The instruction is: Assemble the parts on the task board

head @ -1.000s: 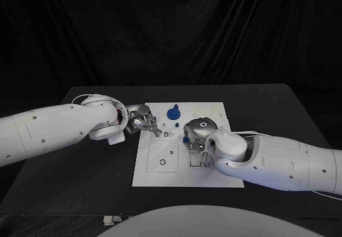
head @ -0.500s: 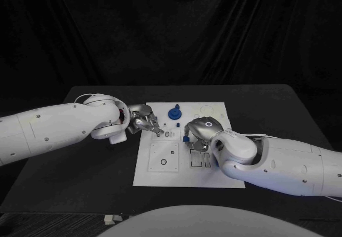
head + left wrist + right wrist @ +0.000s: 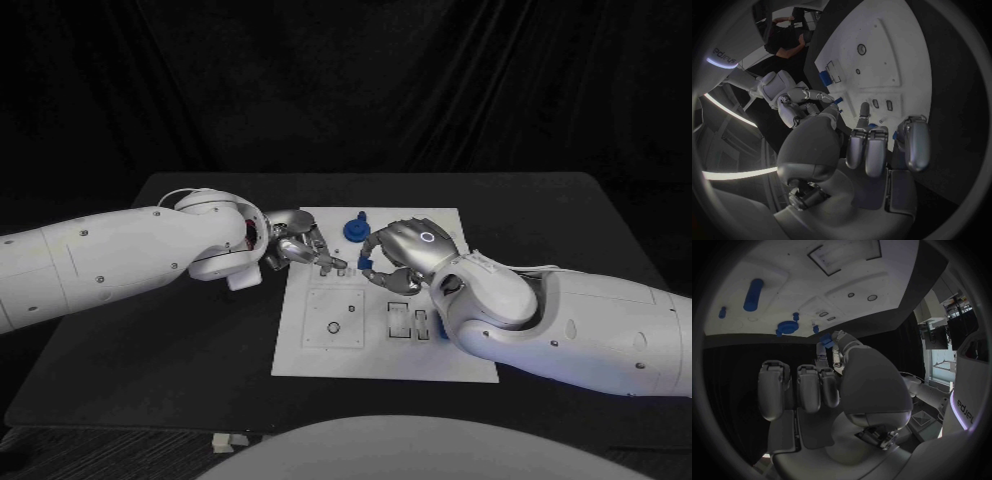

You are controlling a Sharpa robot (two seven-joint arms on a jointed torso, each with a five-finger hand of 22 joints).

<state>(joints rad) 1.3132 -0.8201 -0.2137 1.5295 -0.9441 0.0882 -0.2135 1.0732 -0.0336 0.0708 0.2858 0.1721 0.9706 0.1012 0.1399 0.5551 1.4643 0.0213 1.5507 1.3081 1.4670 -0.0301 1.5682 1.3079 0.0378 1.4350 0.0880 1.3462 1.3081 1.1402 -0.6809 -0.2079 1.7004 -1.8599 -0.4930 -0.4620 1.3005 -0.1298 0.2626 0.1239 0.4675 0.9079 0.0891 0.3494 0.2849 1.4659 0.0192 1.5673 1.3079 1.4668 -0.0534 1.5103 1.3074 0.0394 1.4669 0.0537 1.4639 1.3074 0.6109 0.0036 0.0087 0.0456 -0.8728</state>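
Note:
The white task board (image 3: 378, 355) lies mid-table. My right hand (image 3: 405, 255) hovers over its middle and pinches a small blue part (image 3: 825, 342) between thumb and finger; the same part (image 3: 837, 101) shows in the left wrist view. My left hand (image 3: 303, 249) reaches over the board's left edge, its fingers (image 3: 867, 150) side by side and holding nothing, their tips well above the board. A blue round part (image 3: 352, 232) with a peg stands at the board's far end between the two hands. A blue cylinder (image 3: 752, 294) and a blue disc (image 3: 789, 326) sit on the board.
Two narrow rectangular slots (image 3: 408, 322) and a square recess with a hole (image 3: 333, 322) lie on the near half of the board. Another blue piece (image 3: 825, 78) sits beside the slots. Black table (image 3: 173, 340) surrounds the board.
My right hand has moved away from the rectangular slots toward the board's far end, carrying the small blue part. The left hand has shifted only slightly.

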